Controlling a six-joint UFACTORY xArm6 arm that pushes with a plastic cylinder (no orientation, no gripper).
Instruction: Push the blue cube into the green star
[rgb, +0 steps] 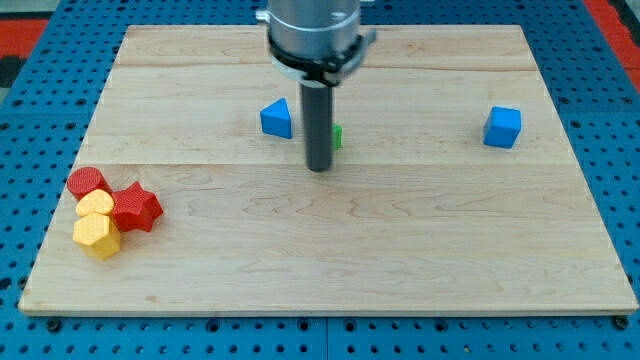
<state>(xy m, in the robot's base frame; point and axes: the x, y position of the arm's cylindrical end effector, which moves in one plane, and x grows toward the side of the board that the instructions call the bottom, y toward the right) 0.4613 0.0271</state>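
board (330, 250): wooden | blue cube (502, 127) | blue triangle (277, 118) | green star (337, 136) | red star (135, 207) | yellow blocks (96, 235)

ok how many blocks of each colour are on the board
blue: 2, the blue triangular block and the blue cube
red: 2, the red cylinder and the red star
yellow: 2, the yellow blocks
green: 1, the green block, mostly hidden behind my tip
total: 7

a pale wooden board (330, 260) of joined planks fills the middle. around it, from 12 through 6 to 9 o'clock, runs a blue pegboard surface (30, 335) (evenly dotted with holes). red patches show at 1 and 11 o'clock.
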